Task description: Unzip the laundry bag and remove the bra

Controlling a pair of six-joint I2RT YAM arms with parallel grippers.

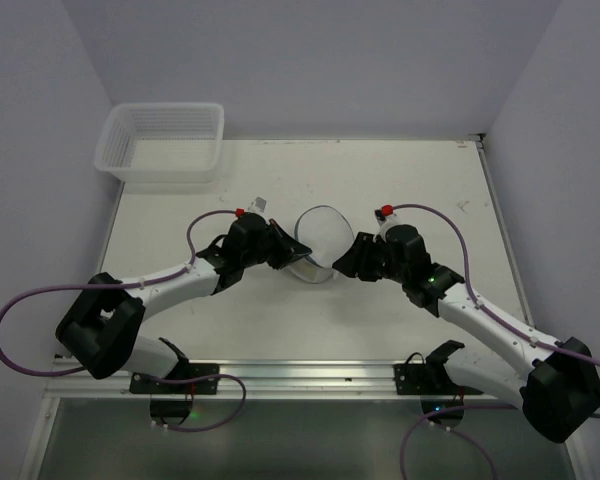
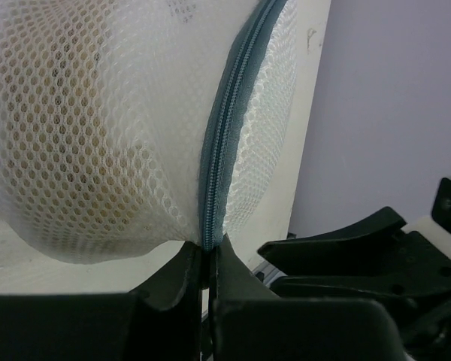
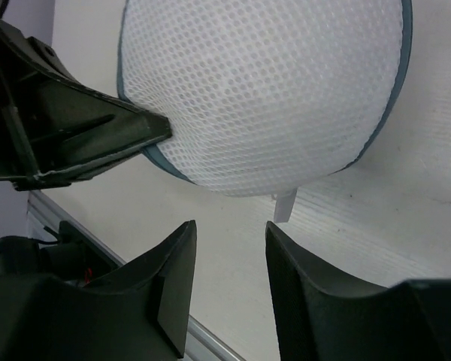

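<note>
Well, my white table (image 1: 430, 190) sits between pale walls (image 1: 310, 60). My left gripper (image 2: 208, 254) pinches the laundry bag (image 2: 98, 120) by its zip (image 2: 227, 135); my right gripper (image 3: 231, 235) gapes, empty.

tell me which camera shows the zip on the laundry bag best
Left wrist: the zip runs close-up down the middle of the frame, into the shut left gripper. Right wrist shows only a thin grey-blue edge around the laundry bag. Top external shows just a faint dark outline.

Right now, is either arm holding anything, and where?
The left fingers pinch the laundry bag by its grey-blue zip rim; the right fingers are open, holding nothing.
</note>
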